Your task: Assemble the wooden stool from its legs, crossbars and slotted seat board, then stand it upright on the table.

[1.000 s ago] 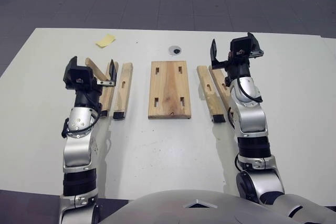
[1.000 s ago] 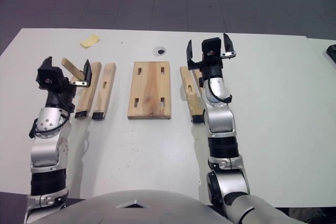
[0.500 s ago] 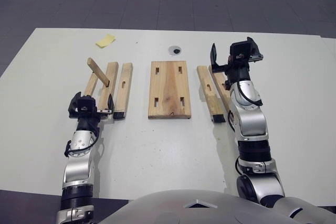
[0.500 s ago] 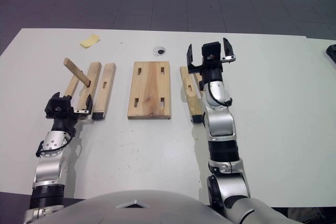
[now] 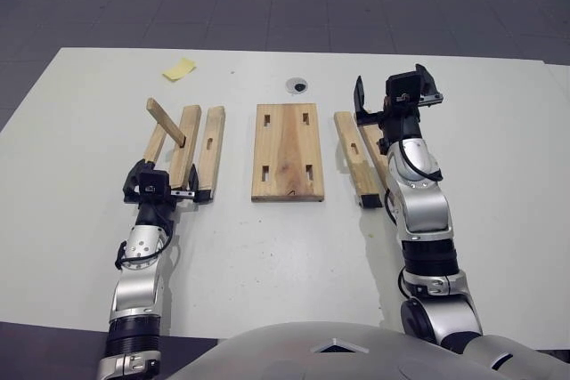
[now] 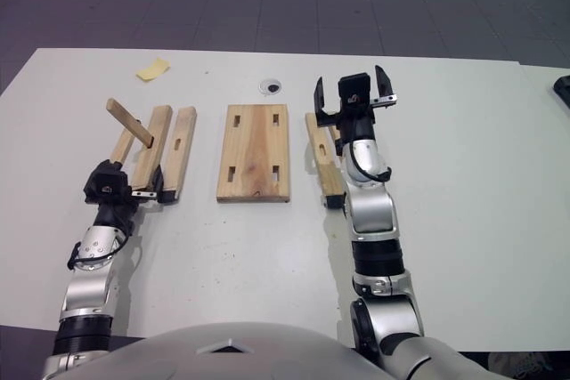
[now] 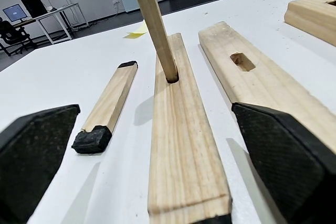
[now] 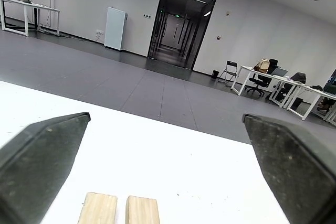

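Wooden seat board (image 5: 287, 150) flat on surface (image 5: 267, 246) | left gripper (image 5: 163, 188): jaws spread beside near end of leg (image 5: 185, 144) | right gripper (image 5: 394, 93): jaws spread, raised

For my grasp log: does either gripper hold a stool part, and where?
Nothing is held. The left gripper stands open around the near end of a leg; the right gripper is open, raised.

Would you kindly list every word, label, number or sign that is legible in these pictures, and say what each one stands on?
No text here can be read.
Yellow sticky note: looks blank.
Slotted seat board and wooden legs: bare wood, no print.
Small green sign in the far doorway: too small to read.
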Robot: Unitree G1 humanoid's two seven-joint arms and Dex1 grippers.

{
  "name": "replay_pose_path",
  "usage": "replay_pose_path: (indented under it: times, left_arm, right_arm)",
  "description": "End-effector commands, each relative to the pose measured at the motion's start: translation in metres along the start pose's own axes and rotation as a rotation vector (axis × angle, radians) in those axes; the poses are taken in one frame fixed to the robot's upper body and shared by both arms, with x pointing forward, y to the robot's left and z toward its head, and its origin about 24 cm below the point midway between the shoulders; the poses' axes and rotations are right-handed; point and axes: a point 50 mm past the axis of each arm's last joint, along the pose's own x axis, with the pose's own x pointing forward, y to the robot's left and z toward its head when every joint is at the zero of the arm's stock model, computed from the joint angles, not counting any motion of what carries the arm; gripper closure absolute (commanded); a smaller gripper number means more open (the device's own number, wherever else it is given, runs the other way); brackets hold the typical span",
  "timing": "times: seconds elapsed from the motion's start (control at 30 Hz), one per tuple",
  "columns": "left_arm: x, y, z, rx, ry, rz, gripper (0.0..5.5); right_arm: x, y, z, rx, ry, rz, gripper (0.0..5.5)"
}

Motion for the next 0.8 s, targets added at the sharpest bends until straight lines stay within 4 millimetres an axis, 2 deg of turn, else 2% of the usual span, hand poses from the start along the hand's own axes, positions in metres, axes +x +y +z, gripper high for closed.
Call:
replay_pose_path:
  times: [0.03, 0.13, 0.33, 0.5, 0.7, 0.8]
  left_arm:
    - [-0.005, -0.004, -0.023, -0.012, 0.131, -0.028, 0.11]
    - [-0.004, -0.003, -0.023, -0.015, 0.133, -0.043, 0.41]
    - [-0.002, -0.001, -0.033, -0.076, 0.225, -0.09, 1.49]
    - [0.001, 0.0, -0.029, -0.111, 0.234, -0.127, 2.3]
    - [0.002, -0.004, -0.034, -0.152, 0.319, -0.168, 3.31]
    - [0.003, -0.003, -0.035, -0.147, 0.327, -0.172, 3.37]
  right_arm:
    - [0.0, -0.001, 0.002, 0.007, -0.002, 0.0, 0.1]
    - [0.0, 0.0, 0.002, 0.009, -0.002, -0.002, 0.1]
    - [-0.001, 0.001, 0.003, 0.014, -0.004, -0.003, 0.1]
    - [-0.001, 0.001, 0.004, 0.017, -0.01, -0.003, 0.1]
    - [0.001, 0.001, 0.007, 0.02, -0.022, -0.001, 0.1]
    - [0.002, 0.001, 0.008, 0.02, -0.025, 0.003, 0.1]
